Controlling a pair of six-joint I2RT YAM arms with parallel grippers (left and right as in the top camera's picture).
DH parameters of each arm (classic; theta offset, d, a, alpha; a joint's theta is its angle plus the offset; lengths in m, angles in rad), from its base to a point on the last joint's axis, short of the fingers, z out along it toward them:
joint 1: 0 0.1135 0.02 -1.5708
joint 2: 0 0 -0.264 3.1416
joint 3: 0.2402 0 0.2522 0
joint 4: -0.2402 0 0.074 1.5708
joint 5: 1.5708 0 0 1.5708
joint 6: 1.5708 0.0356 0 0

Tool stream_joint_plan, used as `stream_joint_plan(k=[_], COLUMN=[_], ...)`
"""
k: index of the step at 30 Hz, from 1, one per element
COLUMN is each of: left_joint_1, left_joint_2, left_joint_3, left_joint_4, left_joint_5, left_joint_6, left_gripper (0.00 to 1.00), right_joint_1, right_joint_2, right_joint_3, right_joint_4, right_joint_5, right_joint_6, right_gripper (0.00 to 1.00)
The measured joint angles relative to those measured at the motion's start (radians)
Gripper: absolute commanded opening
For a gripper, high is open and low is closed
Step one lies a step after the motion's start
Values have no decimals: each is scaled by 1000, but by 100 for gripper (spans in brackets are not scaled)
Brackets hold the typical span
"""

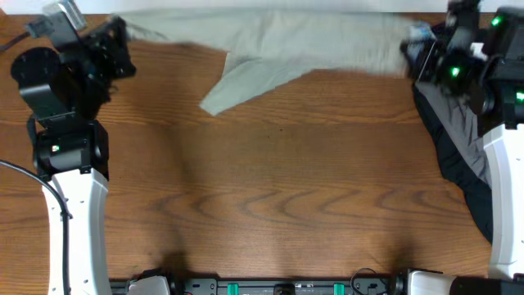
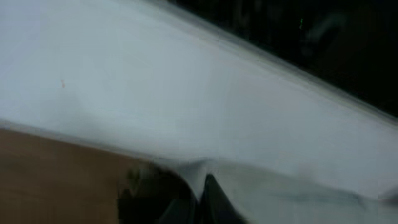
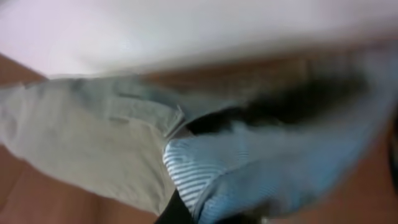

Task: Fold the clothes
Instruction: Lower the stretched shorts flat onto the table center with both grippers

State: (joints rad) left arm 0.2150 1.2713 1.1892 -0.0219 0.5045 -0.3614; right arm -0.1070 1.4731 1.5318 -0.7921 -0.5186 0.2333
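Left arm (image 1: 61,90) and right arm (image 1: 499,106) reach the brown wooden desk's (image 1: 270,188) far edge (well apart), jaws clamped on stretched light khaki-green woven shorts (image 1: 278,49)

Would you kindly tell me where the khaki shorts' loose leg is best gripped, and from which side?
Probably the loose leg at its hem corner, approached from the near side of the table. It points out over bare wood, while the shorts are stretched along the far edge between left gripper and right gripper.
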Motion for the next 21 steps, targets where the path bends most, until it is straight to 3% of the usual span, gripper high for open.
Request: stream_joint_plan(k=[5, 9, 14, 21], left_joint_1=[-14, -50, -114, -198], left_joint_2=[4, 11, 65, 200], left_joint_3=[-5, -5, -9, -61], left_joint_4=[-378, -608, -739, -748], left_joint_5=[82, 102, 61, -18], left_joint_6=[27, 92, 156, 198], left_gripper=[6, 6, 6, 6], right_joint_1=[1, 1, 1, 1], right_joint_2=[44, 97, 144, 150], right_joint_3=[-47, -136, -269, -389], right_joint_4=[-355, -443, -451, -486], right_joint_5=[147, 226, 291, 356], right_joint_6=[-7, -25, -40, -48], right_gripper=[4, 4, 4, 16])
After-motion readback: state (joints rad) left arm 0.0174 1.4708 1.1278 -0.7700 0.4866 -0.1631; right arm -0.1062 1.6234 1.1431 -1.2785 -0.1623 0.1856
